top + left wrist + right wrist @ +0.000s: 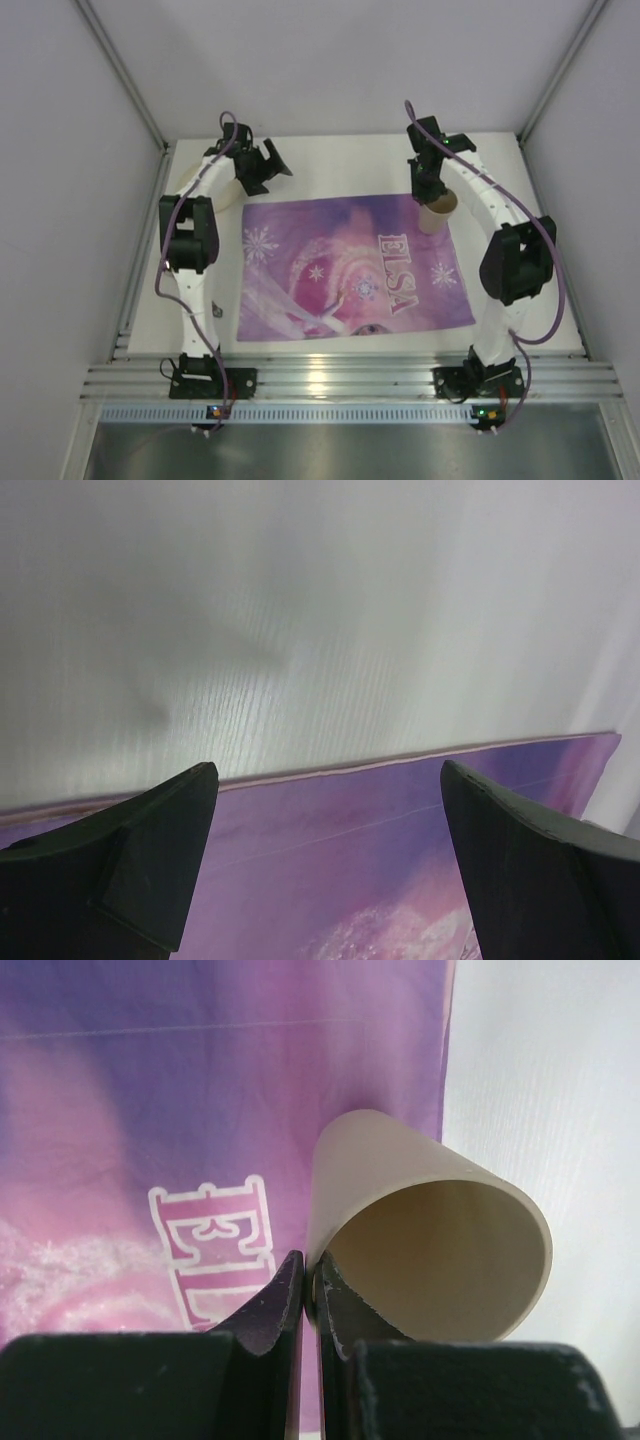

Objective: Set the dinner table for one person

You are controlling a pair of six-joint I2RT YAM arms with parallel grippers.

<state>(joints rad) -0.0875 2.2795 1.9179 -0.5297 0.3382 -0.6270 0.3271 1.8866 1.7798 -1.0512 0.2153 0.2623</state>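
Observation:
The white dinner table (330, 165) carries a purple "ELSA" placemat (350, 270) in its middle. My right gripper (428, 190) is shut on the rim of a beige cup (437, 211), one finger inside and one outside, at the placemat's far right corner. In the right wrist view the cup (430, 1250) stands over the placemat's edge (200, 1110) beside the bare table (550, 1080). My left gripper (262, 172) is open and empty above the placemat's far left corner; the left wrist view shows its fingers (130, 860) over the mat's edge (350, 820).
Grey walls enclose the table on three sides. A ribbed aluminium rail (350, 380) runs along the near edge, with both arm bases bolted to it. A beige object (190, 178) lies partly hidden behind the left arm.

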